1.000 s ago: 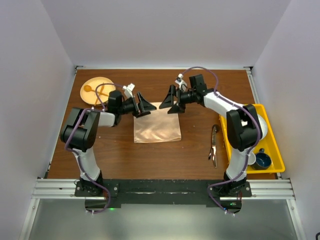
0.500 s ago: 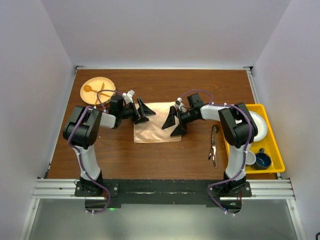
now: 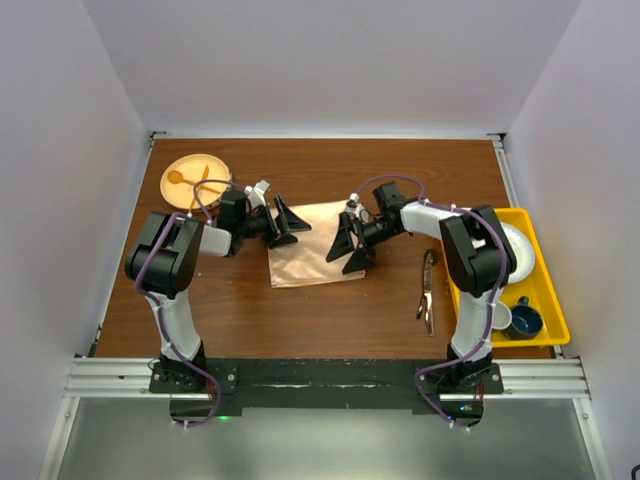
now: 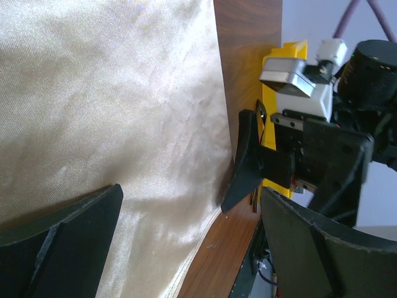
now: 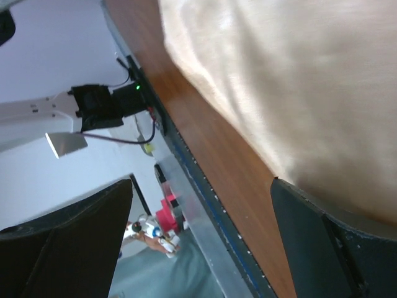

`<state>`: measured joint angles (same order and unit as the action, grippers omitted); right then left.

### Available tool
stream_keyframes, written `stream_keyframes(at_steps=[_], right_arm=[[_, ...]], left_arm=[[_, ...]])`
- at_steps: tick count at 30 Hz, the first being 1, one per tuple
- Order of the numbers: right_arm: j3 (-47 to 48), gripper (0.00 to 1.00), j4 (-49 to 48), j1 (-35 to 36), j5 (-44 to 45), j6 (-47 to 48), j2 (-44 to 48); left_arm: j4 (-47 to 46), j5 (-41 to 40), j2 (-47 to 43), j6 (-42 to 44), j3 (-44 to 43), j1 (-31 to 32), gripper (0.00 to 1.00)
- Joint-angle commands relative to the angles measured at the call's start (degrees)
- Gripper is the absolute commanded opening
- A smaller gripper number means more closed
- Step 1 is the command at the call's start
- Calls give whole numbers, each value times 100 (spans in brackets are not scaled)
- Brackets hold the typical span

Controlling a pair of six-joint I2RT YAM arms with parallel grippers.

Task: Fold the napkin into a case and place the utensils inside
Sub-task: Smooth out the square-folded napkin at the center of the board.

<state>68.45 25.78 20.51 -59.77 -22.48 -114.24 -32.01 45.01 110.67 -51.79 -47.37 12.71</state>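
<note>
The peach-orange satin napkin [image 3: 308,248] lies flat on the table as a folded rectangle. My left gripper [image 3: 286,224] is open over its far left corner, one finger on each side of that corner. My right gripper [image 3: 347,245] is open at its right edge. In the left wrist view the napkin [image 4: 124,105] fills the left side, with the right gripper [image 4: 248,167] at its edge. In the right wrist view the napkin [image 5: 298,74] is at the upper right, above bare table. The dark utensils [image 3: 428,288] lie on the table right of the napkin.
A round wooden plate [image 3: 213,162] with a pale wooden spoon and fork sits at the far left. A yellow bin [image 3: 553,300] at the right edge holds a white plate and a blue cup. The table's near metal rail [image 5: 205,211] shows in the right wrist view.
My right gripper has come from the napkin's far edge down to its right edge. The left gripper has shifted slightly. The napkin's right side has moved a little.
</note>
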Motion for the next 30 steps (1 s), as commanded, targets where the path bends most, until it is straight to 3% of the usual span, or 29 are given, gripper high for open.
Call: stream_keyframes(at_steps=[1,6,12,30], right_arm=[[161,98,-405,497,-527,-397,666],[-33,98,-1039,621,-588,-941,490],[-217,98,-1260,612,-615,-733,77],[19,98,980,173,-782,1973,-688]], left_arm=[[511,-379,77,319,132,-84,100],[547,-362,95,354,106,-84,100],[582,-362,104,363,97,-76,100],[819,-450,112,521,194,-172,100]])
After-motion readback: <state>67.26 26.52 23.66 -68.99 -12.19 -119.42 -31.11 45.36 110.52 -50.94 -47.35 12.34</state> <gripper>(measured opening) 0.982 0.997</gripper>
